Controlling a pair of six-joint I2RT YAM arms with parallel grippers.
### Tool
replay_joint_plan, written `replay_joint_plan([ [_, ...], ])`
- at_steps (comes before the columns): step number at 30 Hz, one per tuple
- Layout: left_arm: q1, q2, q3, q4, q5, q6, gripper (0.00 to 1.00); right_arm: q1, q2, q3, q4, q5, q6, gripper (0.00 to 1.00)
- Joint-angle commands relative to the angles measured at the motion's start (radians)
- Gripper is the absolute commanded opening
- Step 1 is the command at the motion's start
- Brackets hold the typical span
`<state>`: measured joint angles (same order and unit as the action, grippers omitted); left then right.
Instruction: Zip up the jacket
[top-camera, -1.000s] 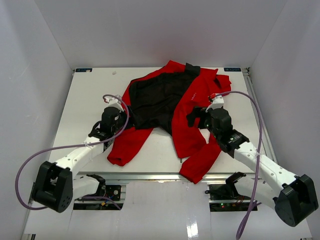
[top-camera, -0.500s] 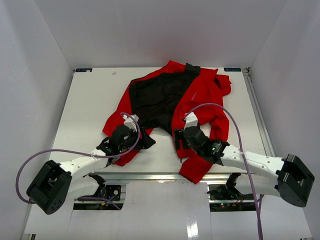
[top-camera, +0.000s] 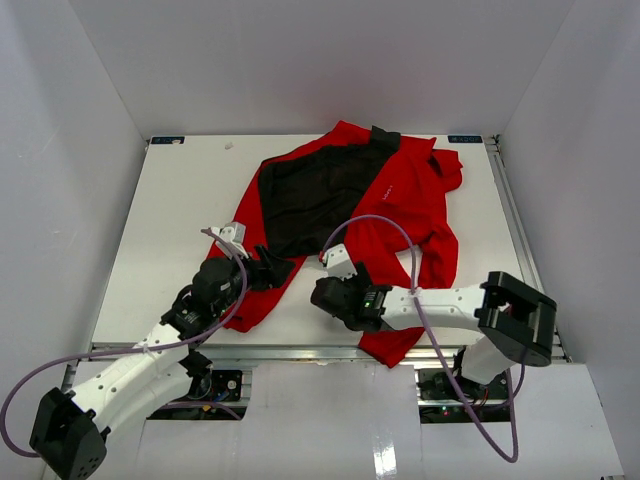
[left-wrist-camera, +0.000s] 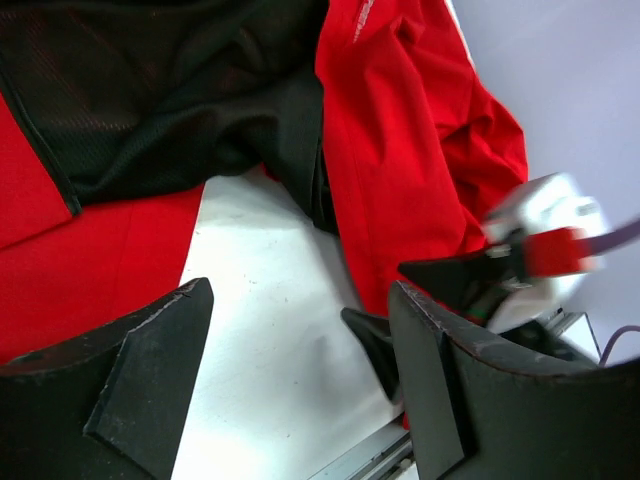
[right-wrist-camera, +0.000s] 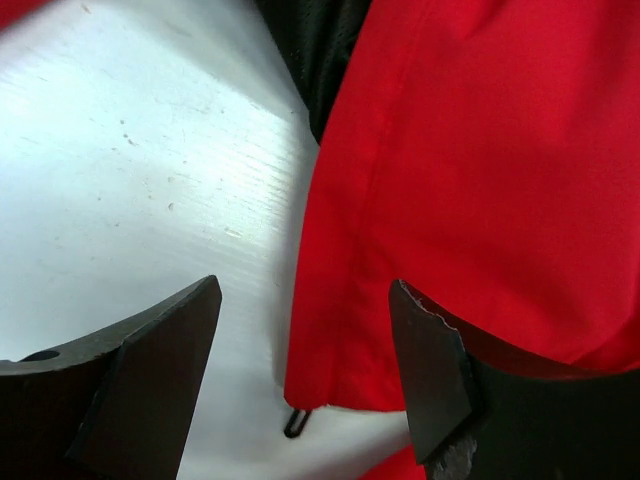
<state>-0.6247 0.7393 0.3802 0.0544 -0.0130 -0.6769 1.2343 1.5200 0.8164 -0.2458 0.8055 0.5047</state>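
Note:
The red jacket (top-camera: 400, 200) lies open on the white table (top-camera: 170, 220) with its black lining (top-camera: 310, 200) facing up. My left gripper (top-camera: 272, 268) is open and empty over the bare table between the two front panels, next to the left panel's lower edge; in its wrist view (left-wrist-camera: 300, 300) the jaws frame white table. My right gripper (top-camera: 320, 292) is open and empty above the bottom corner of the right front panel (right-wrist-camera: 460, 180). A small black zipper pull (right-wrist-camera: 297, 422) sticks out below that corner, between the jaws (right-wrist-camera: 305, 290).
White walls enclose the table on three sides. A metal rail (top-camera: 300, 350) runs along the near edge. A red sleeve (top-camera: 395, 340) hangs over that edge under the right arm. The right gripper's body (left-wrist-camera: 545, 225) shows in the left wrist view, close by.

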Motion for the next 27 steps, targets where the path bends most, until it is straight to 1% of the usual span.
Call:
replay_joint_plan([
  [1,0.000,-0.054,-0.005,-0.048,-0.057,0.012,0.82,0.016,0.110,0.060,-0.098,0.110,0.076,0.70],
  [6,0.000,-0.052,0.007,-0.048,-0.050,0.011,0.83,0.014,0.187,0.102,-0.200,0.164,0.160,0.62],
  [10,0.000,-0.064,0.006,-0.076,-0.042,0.010,0.83,0.010,0.174,0.104,-0.234,0.172,0.191,0.49],
  [11,0.000,-0.069,0.003,-0.075,-0.042,0.011,0.83,0.011,0.165,0.102,-0.234,0.168,0.194,0.45],
  [12,0.000,-0.073,-0.002,-0.069,-0.039,0.012,0.82,0.011,0.149,0.099,-0.234,0.165,0.196,0.39],
  [15,0.000,-0.077,-0.022,-0.028,-0.019,0.011,0.82,0.011,0.091,0.088,-0.218,0.158,0.188,0.17],
  [16,0.000,-0.075,-0.031,-0.005,-0.003,0.009,0.82,0.011,0.078,0.082,-0.199,0.144,0.170,0.13],
  [21,0.000,-0.034,-0.059,0.068,0.075,-0.004,0.81,0.002,-0.008,0.022,-0.041,0.024,0.069,0.08],
  [25,0.000,0.030,-0.071,0.105,0.111,-0.001,0.79,-0.040,-0.072,-0.054,0.077,-0.062,0.027,0.08],
  [27,0.000,0.051,-0.090,0.161,0.143,0.003,0.79,-0.057,-0.104,-0.106,0.146,-0.108,0.015,0.08],
])
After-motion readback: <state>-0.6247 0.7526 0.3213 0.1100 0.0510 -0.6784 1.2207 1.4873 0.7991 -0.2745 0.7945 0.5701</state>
